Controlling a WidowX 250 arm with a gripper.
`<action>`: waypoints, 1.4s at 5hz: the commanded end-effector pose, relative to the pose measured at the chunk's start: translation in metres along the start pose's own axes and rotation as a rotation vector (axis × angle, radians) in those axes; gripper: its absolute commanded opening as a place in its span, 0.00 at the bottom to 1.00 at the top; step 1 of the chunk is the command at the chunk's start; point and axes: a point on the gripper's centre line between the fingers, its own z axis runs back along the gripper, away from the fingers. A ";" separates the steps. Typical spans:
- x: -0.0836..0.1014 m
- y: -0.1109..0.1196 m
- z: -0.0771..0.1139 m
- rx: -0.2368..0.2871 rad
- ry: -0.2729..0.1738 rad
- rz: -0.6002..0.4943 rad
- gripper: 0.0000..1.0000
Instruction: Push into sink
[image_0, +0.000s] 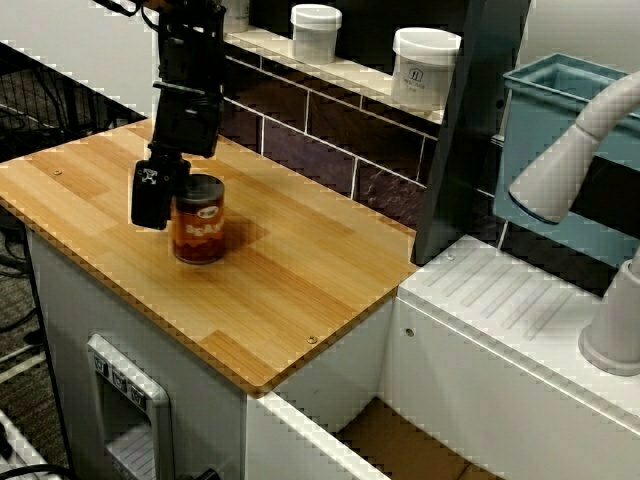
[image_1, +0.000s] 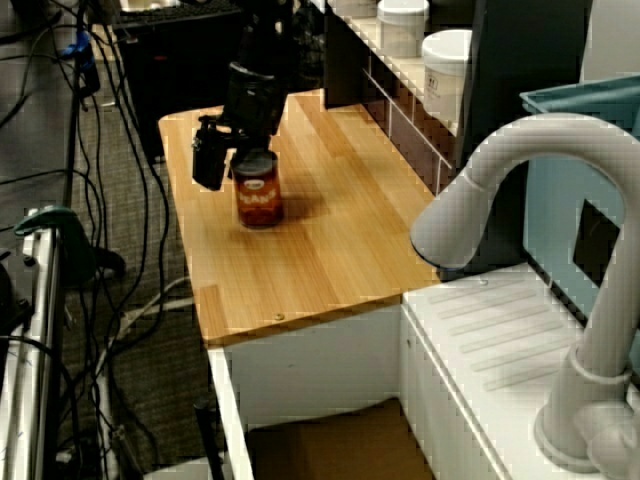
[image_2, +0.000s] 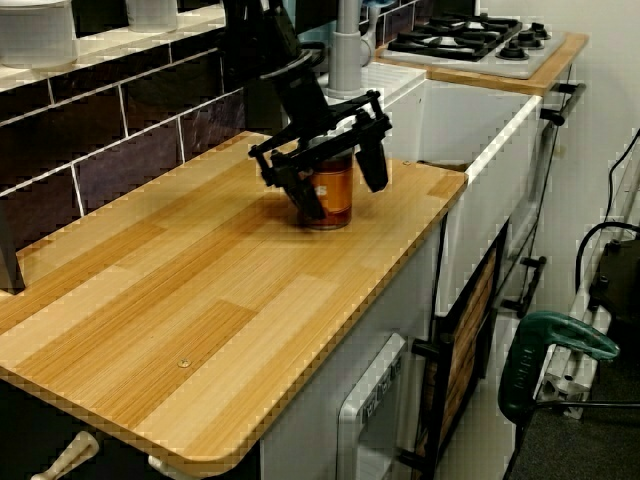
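Observation:
An orange tin can stands upright on the wooden countertop, toward its end near the sink. My black gripper is open and low at the can, on its side away from the sink. Its fingers are spread wider than the can and do not clamp it. The white sink, with a ribbed draining surface and a big grey tap, adjoins the counter.
White jars stand on the tiled ledge behind the counter. A dark upright post rises where counter meets sink, with a blue-green tub beyond it. A gas hob lies past the sink. Cables cover the floor.

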 end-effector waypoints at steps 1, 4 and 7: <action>0.023 -0.016 0.011 0.010 -0.001 -0.070 1.00; 0.090 -0.042 -0.004 -0.048 0.076 -0.135 1.00; 0.081 -0.044 0.020 -0.065 0.036 -0.124 1.00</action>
